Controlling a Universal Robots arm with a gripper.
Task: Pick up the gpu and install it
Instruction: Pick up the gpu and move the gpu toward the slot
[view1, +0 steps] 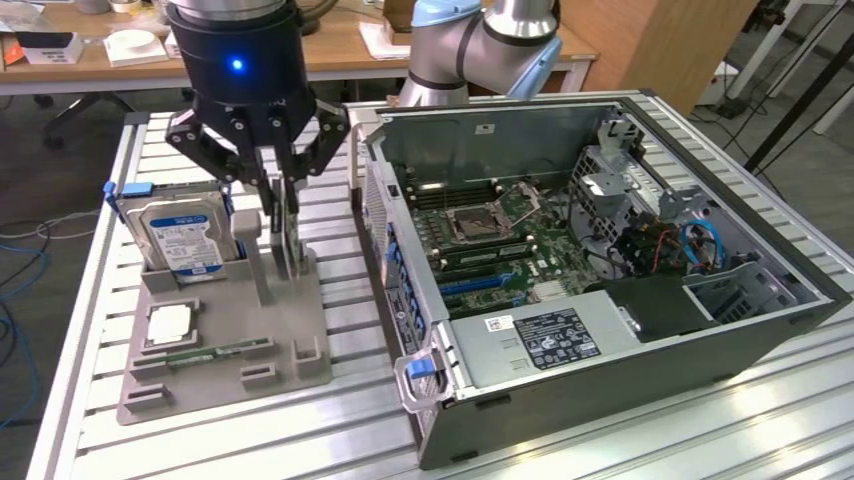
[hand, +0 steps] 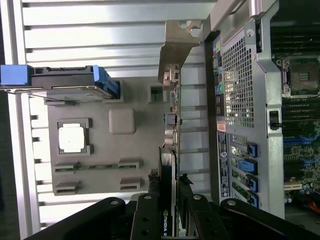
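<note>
The gpu (view1: 288, 238) is a thin dark card standing on edge over the grey parts holder (view1: 227, 372), left of the open computer case (view1: 747, 300) in the exterior view. My gripper (view1: 283, 215) comes down from above and is shut on the card's upper edge, one finger on each face. In the wrist view the gpu (hand: 172, 125) runs away from the gripper (hand: 171, 184) to its silvery bracket (hand: 177, 50). Its lower edge is level with the holder's slot posts; I cannot tell whether it still sits in them.
On the holder (hand: 100, 145) stand a hard drive (view1: 184, 235) with blue rails, a square processor chip (view1: 170, 322) and a green memory stick (view1: 214, 352). The case lies open with its motherboard (view1: 494, 240), blue card slots (view1: 474, 285) and power supply (view1: 547, 335) exposed. A slatted aluminium table (view1: 694, 430) carries everything.
</note>
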